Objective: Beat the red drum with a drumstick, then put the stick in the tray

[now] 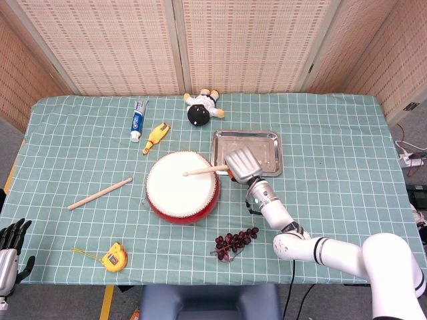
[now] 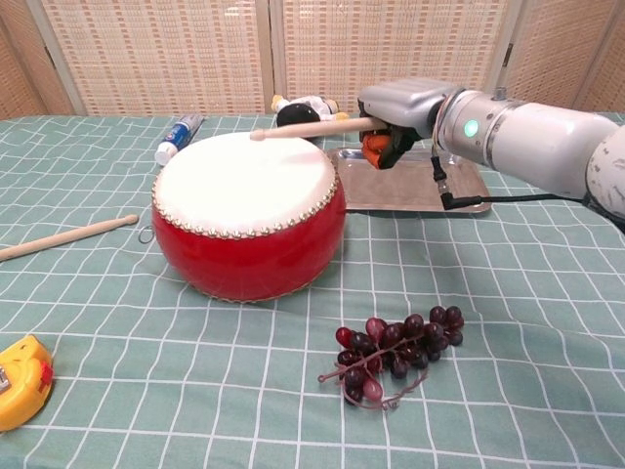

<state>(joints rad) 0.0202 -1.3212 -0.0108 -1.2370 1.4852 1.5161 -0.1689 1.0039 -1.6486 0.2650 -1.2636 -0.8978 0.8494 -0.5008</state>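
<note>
Left hand (image 1: 12, 251): bottom-left corner, head view only, partly cut off; can't tell grip.
Red drum (image 2: 249, 217): table centre.
Right hand (image 2: 395, 115): grasps drumstick (image 2: 305, 127) over drum skin; tip contact w/ skin unclear; fingers mostly hidden.
Tray (image 2: 459, 191): behind hand, partly blocked.

I see a glossy red drum (image 2: 249, 239) with a matt white skin, and a pale bare-wood stick (image 2: 303, 127). The tray (image 2: 415, 193) is shiny metal. My right hand (image 2: 395, 107) looks smooth grey plastic. The checked tablecloth (image 2: 547, 322) is matt cloth.
</note>
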